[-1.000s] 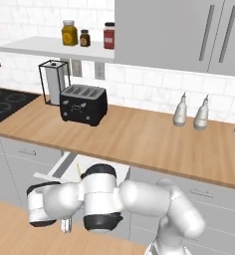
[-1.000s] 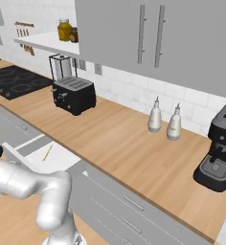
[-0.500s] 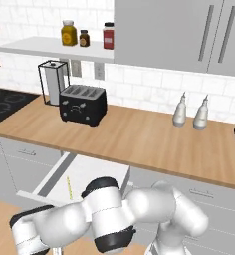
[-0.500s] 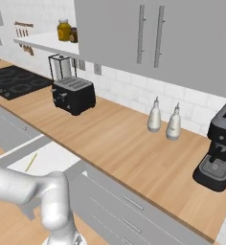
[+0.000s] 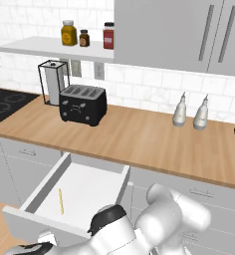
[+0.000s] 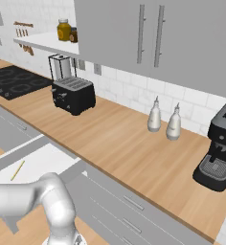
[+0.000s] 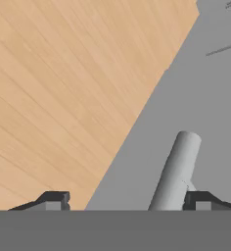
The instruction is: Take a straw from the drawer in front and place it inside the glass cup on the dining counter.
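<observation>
The drawer (image 5: 84,191) stands pulled out below the wooden surface (image 5: 154,144), the straw (image 5: 60,201) lying on its white floor (left side). The 2 fingers (image 7: 53,200) are spread apart around the silver handle (image 7: 176,169).

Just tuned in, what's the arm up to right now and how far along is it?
The drawer under the wall counter is pulled well out, and the yellow straw lies loose on its white floor, not yet picked up. The arm reaches low in front of the drawer. In the hand view the tool has its tips spread wide beside the drawer's silver bar handle, holding nothing. The straw pickup appears to be next.
</observation>
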You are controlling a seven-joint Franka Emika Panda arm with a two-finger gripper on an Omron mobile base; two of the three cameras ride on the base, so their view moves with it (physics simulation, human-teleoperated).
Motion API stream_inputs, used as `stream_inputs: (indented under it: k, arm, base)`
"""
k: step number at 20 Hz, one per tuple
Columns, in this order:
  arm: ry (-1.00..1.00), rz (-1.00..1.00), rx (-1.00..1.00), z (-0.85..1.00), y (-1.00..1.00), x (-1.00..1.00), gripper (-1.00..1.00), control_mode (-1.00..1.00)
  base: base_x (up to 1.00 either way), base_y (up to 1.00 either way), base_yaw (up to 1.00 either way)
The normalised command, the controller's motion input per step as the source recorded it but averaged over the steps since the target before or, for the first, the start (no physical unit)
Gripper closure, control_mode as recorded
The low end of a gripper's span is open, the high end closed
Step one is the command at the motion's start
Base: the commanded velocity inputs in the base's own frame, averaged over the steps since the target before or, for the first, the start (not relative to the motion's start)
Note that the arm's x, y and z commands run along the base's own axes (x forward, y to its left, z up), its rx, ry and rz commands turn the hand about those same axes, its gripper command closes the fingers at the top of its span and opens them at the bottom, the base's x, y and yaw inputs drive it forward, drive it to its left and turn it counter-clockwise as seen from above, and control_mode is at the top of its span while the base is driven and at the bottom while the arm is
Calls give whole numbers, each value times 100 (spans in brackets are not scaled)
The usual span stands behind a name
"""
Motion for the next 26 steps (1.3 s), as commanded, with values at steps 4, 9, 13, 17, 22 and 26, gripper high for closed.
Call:
stream_inputs:
  k: [4, 9, 13, 17, 22, 26]
  arm:
    - [-23, -7, 44, 100, -76, -44, -100, -100]
    - [-24, -19, 42, 100, -57, -13, -100, -100]
    - [-22, -16, 50, 100, -6, -32, -100, -100]
    - [-8, -6, 53, 100, 3, -91, -100, -100]
    - [5, -10, 45, 100, 0, -35, -100, -100]
    - [12, -27, 49, 100, -5, 8, -100, -100]
  base:
    - [0, 0, 0]
    - [0, 0, 0]
    - [0, 0, 0]
    - [0, 0, 0]
    - [0, 0, 0]
    - [0, 0, 0]
